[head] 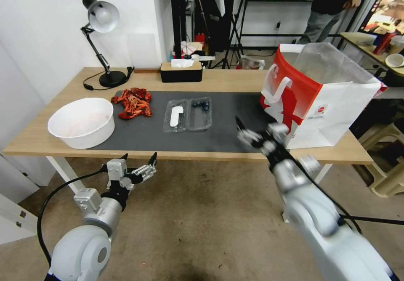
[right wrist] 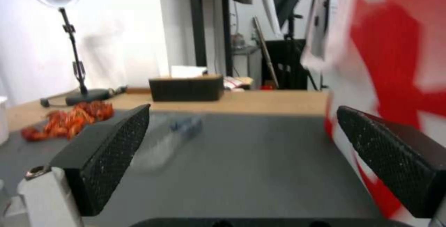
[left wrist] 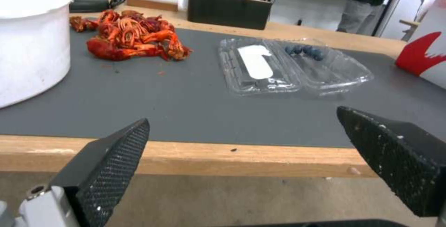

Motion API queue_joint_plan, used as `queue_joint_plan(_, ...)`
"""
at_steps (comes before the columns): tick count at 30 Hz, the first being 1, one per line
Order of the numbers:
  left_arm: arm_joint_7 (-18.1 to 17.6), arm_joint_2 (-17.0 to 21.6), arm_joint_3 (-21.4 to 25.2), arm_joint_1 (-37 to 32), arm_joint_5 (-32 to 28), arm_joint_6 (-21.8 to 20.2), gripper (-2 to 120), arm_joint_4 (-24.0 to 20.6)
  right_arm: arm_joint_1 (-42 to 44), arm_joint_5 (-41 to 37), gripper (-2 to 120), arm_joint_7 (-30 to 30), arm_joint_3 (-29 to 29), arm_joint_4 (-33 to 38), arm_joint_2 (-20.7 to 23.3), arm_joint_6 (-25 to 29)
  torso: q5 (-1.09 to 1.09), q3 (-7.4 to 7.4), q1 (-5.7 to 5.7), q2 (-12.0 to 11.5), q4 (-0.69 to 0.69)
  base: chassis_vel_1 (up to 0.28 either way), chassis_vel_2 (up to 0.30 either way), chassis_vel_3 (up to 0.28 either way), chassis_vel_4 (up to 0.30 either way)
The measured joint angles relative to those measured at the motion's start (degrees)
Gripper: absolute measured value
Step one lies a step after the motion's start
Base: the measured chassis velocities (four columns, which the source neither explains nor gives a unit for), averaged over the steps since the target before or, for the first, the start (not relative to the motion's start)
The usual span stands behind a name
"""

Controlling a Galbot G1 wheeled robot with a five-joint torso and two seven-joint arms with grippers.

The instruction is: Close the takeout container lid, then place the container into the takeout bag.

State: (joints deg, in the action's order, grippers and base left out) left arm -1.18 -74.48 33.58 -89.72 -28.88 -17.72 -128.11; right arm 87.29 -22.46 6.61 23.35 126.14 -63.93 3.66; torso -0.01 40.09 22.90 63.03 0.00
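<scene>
The takeout container (head: 187, 114) lies open mid-bench, its lid (head: 176, 115) flat. The left hand, wide open at the front edge, should fold that lid over squarely; the right hand hangs wide over the mat beside the bag.

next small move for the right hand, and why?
Probably draw the open right hand back toward the front edge, away from the mat: the takeout container's lid lies flat open on the mat, untouched, and the left hand, at the table edge, is nearer than this hand.
</scene>
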Motion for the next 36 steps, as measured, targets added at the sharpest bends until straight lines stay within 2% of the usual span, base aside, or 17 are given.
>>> queue_joint_plan(2,-0.1,0.0,-0.3,0.1,-0.2,0.0,100,0.1,6.3,3.1,100,-1.8,1.4,0.5,-2.2,4.0,0.0,0.0,-0.01,0.0,0.0,0.0,0.0,0.0,0.0)
queue_joint_plan(7,-0.1,0.1,-0.8,0.3,-0.4,-0.1,100,0.2,11.1,5.1,100,-2.3,1.7,0.2,-4.4,7.1,0.01,0.0,0.0,0.0,-0.01,0.0,0.0,0.0,0.0)
queue_joint_plan(14,-0.6,0.3,-1.3,1.0,-1.7,-0.5,100,0.0,12.4,6.2,100,-2.2,1.7,0.3,-5.6,7.8,0.01,0.01,0.01,0.0,0.01,0.0,0.0,0.0,0.0)
queue_joint_plan(18,-2.0,0.3,-1.9,2.6,-5.5,-1.3,100,-0.1,12.6,6.3,100,-2.0,1.7,0.7,-5.6,7.7,0.01,0.01,0.01,0.0,0.02,0.0,0.0,0.0,0.0)
queue_joint_plan(19,-2.4,0.3,-2.2,3.2,-6.9,-1.5,100,-0.1,12.6,6.3,100,-2.0,1.8,0.8,-5.6,7.6,0.01,0.01,0.02,0.0,0.02,0.0,0.0,0.0,0.0)
queue_joint_plan(21,-6.7,0.5,-4.7,6.8,-16.8,-1.8,100,0.9,12.6,6.4,100,-1.9,1.8,0.9,-5.5,7.4,0.01,0.01,0.01,0.0,-0.01,0.0,0.0,0.0,0.0)
queue_joint_plan(22,-6.7,0.5,-4.7,6.8,-16.8,-1.8,100,0.9,12.6,6.4,100,-1.9,1.8,0.9,-5.5,7.4,0.01,0.01,0.01,0.0,-0.01,0.0,0.0,0.0,0.0)
queue_joint_plan(23,-8.1,0.5,-5.4,7.6,-19.4,-1.7,100,1.1,12.6,6.5,100,-1.9,1.8,0.9,-5.4,7.4,0.0,0.02,0.01,0.0,-0.03,0.0,0.0,0.0,0.0)
queue_joint_plan(24,-11.9,0.2,-6.6,9.2,-25.9,-0.9,100,1.5,11.7,6.4,100,-1.7,1.2,0.5,-4.9,6.9,0.0,0.02,0.02,0.0,-0.05,0.0,0.0,0.0,0.0)
queue_joint_plan(26,-15.5,-0.5,-7.3,10.3,-32.4,1.1,100,1.6,9.4,5.7,100,-1.4,-0.1,-0.5,-3.8,6.1,0.02,0.02,0.02,0.0,0.0,0.0,0.0,0.0,0.0)
queue_joint_plan(27,-15.5,-0.5,-7.3,10.3,-32.4,1.1,100,1.6,9.4,5.7,100,-1.4,-0.1,-0.5,-3.8,6.1,0.02,0.02,0.02,0.0,0.0,0.0,0.0,0.0,0.0)
queue_joint_plan(29,-18.8,-1.2,-8.4,11.9,-38.7,3.7,100,2.2,6.8,5.1,100,-1.3,-1.3,-1.6,-2.7,5.3,0.04,0.02,0.03,0.0,0.07,0.0,0.0,0.0,0.0)
queue_joint_plan(30,-20.0,-1.4,-9.4,13.3,-42.1,4.4,100,2.9,6.6,4.9,100,-1.2,-1.3,-1.6,-2.6,5.1,0.0,0.02,0.03,0.0,0.02,0.0,0.0,0.0,0.0)
queue_joint_plan(31,-20.0,-1.4,-9.4,13.3,-42.1,4.4,100,2.9,6.6,4.9,100,-1.2,-1.3,-1.6,-2.6,5.1,0.0,0.02,0.03,0.0,0.02,0.0,0.0,0.0,0.0)
queue_joint_plan(35,-21.9,-1.5,-12.5,17.3,-49.4,5.7,100,5.2,7.5,4.9,100,-1.2,-0.7,-0.9,-2.7,4.8,0.0,0.02,0.02,0.0,-0.01,0.0,0.0,0.0,0.0)
queue_joint_plan(36,-21.9,-1.5,-12.5,17.3,-49.4,5.7,100,5.2,7.5,4.9,100,-1.2,-0.7,-0.9,-2.7,4.8,0.0,0.02,0.02,0.0,-0.01,0.0,0.0,0.0,0.0)
